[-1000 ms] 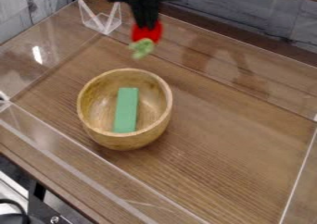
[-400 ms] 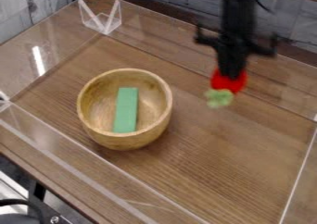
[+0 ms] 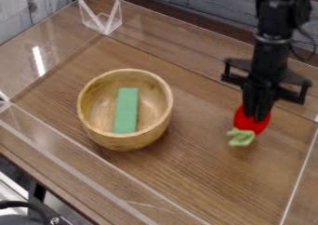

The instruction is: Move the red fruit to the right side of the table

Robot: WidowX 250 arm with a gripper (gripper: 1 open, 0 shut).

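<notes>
Gripper (image 3: 255,120) pts straight down, jaws closed on the red fruit (image 3: 252,124), which hangs at the fingertips; light green leafy cap (image 3: 241,138) sticks out below and to the camera-left of the tips. Fruit sits low over the table (image 3: 187,178), near its right side; contact w/ the wood can't be confirmed from this view, cap looks close to it.

Relative to tool: wooden bowl (image 3: 125,108) well apart to camera-left, w/ flat green block (image 3: 126,110) lying inside. Clear acrylic wall (image 3: 304,178) stands to the tool's right, near but not touching.

Handling, judged: fruit looks like a small toy strawberry, so prob. light and fairly stiff; rounded, smooth body could slip or rotate in a narrow pinch. Not fragile by appearance. Best hold is across the widest part of the red body, as now; the leafy cap is thin and offset, a poor place to grip.

Status, judged: fruit already over the right side; set-down and release remain. Rounded shape may roll on release, so a low drop is advisable.
</notes>
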